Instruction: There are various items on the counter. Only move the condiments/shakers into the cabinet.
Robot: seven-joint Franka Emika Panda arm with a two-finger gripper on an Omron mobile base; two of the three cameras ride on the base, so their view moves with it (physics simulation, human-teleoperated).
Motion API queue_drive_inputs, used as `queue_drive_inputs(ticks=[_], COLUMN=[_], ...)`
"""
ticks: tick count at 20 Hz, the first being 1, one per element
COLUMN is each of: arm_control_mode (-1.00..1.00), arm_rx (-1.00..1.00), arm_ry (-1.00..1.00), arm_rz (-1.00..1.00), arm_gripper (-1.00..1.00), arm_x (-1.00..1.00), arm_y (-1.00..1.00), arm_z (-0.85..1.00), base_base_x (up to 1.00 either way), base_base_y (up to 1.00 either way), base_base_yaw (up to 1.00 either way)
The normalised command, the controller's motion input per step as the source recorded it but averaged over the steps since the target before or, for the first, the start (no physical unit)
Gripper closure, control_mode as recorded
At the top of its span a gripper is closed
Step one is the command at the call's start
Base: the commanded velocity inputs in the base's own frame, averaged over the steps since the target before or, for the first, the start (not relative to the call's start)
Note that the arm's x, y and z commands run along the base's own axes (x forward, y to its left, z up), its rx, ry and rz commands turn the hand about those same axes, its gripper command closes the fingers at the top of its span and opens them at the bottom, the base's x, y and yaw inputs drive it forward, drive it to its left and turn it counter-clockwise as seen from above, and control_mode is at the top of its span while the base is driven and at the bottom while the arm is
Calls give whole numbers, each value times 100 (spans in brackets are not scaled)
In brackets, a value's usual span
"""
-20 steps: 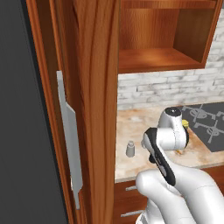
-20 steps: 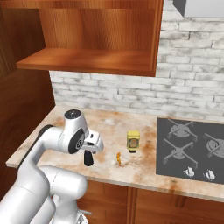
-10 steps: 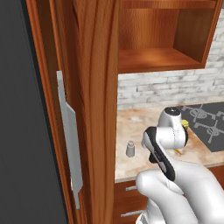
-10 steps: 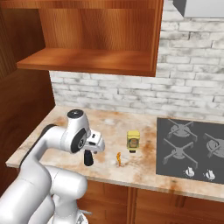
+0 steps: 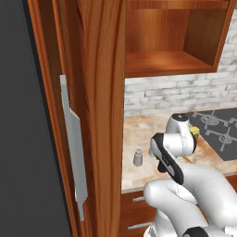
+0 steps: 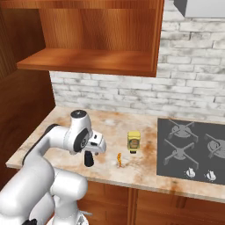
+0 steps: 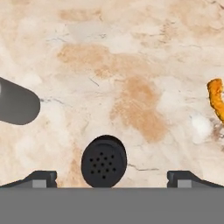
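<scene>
In the left base view the tall cabinet door (image 5: pixel 99 111) stands in front and hides much of the counter (image 5: pixel 139 134). The arm covers only the top of the black shaker there, and of the yellow bottle (image 5: pixel 196 132) only a small corner shows behind the wrist. The grey shaker (image 5: pixel 137 157) stands free on the counter, to the left of the arm. In the hand view this grey shaker (image 7: pixel 17 106) is cut off by the left edge, and the orange stick (image 7: pixel 216 99) is cut off by the right edge.

The gripper (image 7: pixel 111 177) points straight down over the black shaker (image 7: pixel 104 161), whose round top with small holes lies between the two fingertips (image 7: pixel 41 178). The fingertips stand wide apart and do not touch it.

In the right base view the black shaker (image 6: pixel 89 159) stands on the counter (image 6: pixel 145 169) directly under the hand. The orange stick (image 6: pixel 118 159) is near it, and the yellow bottle (image 6: pixel 133 141) is a little farther back. The cabinet (image 6: pixel 92 61) shelf hangs open above.
</scene>
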Motion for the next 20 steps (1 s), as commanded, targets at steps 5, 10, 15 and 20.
queue_drive_inputs(ticks=[5, 10, 15, 20], arm_control_mode=[-100, -100, -100, -100], arm_rx=[0, 0, 0, 0], arm_ry=[11, 7, -4, -10], arm_rz=[0, 0, 0, 0], arm_gripper=[-100, -100, -100, 100], arm_x=[0, 0, 0, 0], arm_y=[11, 15, 3, 0], arm_z=[-32, -35, -23, -14], base_base_x=[0, 0, 0, 0], base_base_y=[0, 0, 0, 0], base_base_yaw=[0, 0, 0, 0])
